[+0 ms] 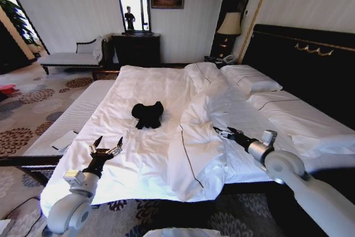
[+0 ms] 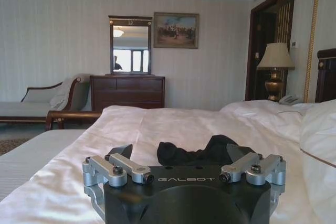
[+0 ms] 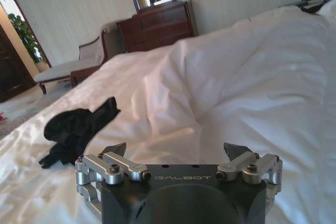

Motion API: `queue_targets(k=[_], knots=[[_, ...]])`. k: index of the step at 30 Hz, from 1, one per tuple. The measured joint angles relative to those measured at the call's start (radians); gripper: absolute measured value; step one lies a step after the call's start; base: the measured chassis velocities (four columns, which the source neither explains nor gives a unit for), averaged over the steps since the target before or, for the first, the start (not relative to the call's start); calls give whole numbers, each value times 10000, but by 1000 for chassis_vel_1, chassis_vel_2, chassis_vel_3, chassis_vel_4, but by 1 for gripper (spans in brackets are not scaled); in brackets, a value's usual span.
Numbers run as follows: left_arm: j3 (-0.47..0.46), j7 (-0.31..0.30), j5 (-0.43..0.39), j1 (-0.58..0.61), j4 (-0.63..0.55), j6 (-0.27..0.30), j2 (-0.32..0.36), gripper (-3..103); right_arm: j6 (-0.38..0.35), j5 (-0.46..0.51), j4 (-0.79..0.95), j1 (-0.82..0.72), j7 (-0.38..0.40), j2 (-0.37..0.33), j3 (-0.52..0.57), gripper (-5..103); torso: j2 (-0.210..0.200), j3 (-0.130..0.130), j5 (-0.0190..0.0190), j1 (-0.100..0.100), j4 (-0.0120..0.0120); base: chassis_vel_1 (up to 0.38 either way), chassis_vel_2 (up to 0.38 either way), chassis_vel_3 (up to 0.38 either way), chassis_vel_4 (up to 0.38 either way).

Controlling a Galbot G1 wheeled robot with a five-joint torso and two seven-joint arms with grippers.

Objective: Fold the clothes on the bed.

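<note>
The T-shirt is lying crumpled in a dark heap on the white duvet, about the middle of the bed, well away from every edge. In the left wrist view the shirt is showing just beyond the fingertips, and in the right wrist view it is sitting off to one side on the rumpled cover.

The left gripper is hovering over the duvet near the foot edge of the bed, short of the shirt and not touching it. Its fingers are standing spread wide, holding nothing.

The right gripper is hanging above a raised fold of duvet toward the headboard side, apart from the shirt. Its fingers are likewise parted wide and gripping nothing.

Pillows are lying at the head end. Beyond the bed, a dresser with a mirror is standing against the wall, a bench beside it and a lamp in the corner.
</note>
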Motion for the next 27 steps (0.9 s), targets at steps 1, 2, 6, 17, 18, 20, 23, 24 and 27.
queue_targets(k=[1, 2, 6, 17, 18, 20, 23, 24, 27], knots=[[0, -1, 0, 1, 15, 0, 3, 100, -3, -5, -76, 42, -2, -13, -85, 100, 0, 0, 0, 0, 0, 0, 0, 0, 0], [-1, -1, 0, 0, 46, 0, 8, 100, -4, -43, -223, 114, -11, -24, -245, 100, 0, 0, 0, -1, -2, 0, 0, 0, 0], [19, -10, 0, -34, 89, 2, 16, 100, -4, -221, -546, 245, -45, -31, -542, 100, 1, 0, 2, -1, -1, 0, 0, 0, 0], [113, -38, 70, -66, 111, 20, -27, 100, 123, 32, -631, 723, -122, -38, -1239, 100, 1, -1, -1, -1, -1, 0, 0, 0, 0], [113, -38, 70, -66, 111, 20, -27, 100, 123, 32, -631, 723, -122, -38, -1239, 100, 1, -1, -1, -1, -1, 0, 0, 0, 0], [114, -41, 75, -64, 110, 20, -43, 100, 112, -53, -720, 841, -129, -38, -1460, 100, 1, 0, 0, -1, -1, 0, 0, 0, 0], [110, -43, 91, -46, 107, 20, -69, 100, 81, -154, -804, 999, -148, -23, -1751, 100, 0, 0, 1, -1, -1, 0, 0, 0, 0], [107, -43, 105, -31, 107, 19, -81, 100, 72, -216, -827, 1064, -168, -14, -1860, 100, 0, 0, 1, -1, -1, 0, 0, 0, 0], [104, -44, 127, -4, 107, 20, -120, 100, 59, -356, -874, 1209, -187, 7, -2120, 101, 0, 0, 0, -1, 0, 0, 0, 0, 0]])
